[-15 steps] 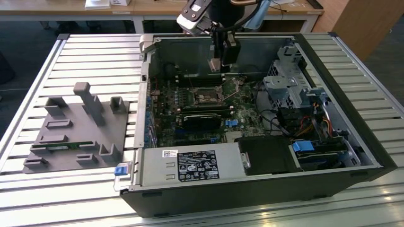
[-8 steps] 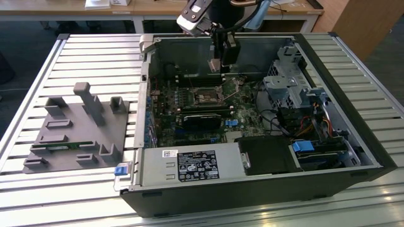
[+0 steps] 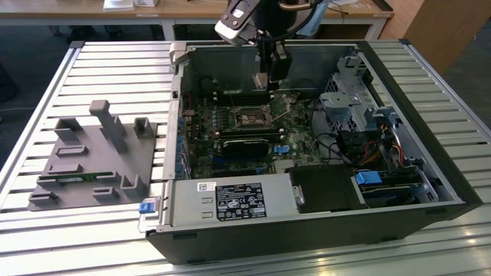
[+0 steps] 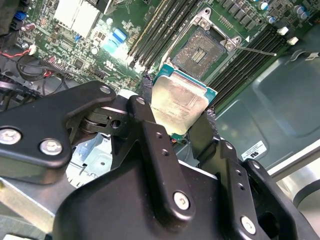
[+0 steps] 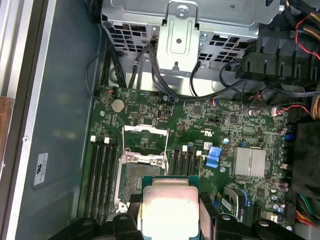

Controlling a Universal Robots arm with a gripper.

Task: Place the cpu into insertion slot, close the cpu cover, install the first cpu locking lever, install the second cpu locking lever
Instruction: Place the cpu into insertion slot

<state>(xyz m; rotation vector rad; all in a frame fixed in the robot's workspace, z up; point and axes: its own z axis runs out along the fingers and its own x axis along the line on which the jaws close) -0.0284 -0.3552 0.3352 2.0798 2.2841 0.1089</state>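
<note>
Clamping cpu [image 4: 179, 102] in pincer [image 4: 177, 100] | insertion slot [image 5: 129, 176] partly hidden behind it

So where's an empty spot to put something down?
The silver slatted table is bare on the far and near sides of the grey plastic fixture tray. The open black computer case is crowded with cables and a green circuit board.

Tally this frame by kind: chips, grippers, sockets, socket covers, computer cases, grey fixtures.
cpu: 1
gripper, shut on the cpu: 1
insertion slot, empty: 1
cpu cover, open: 1
computer case: 1
grey fixture: 1
Total: 6
</note>
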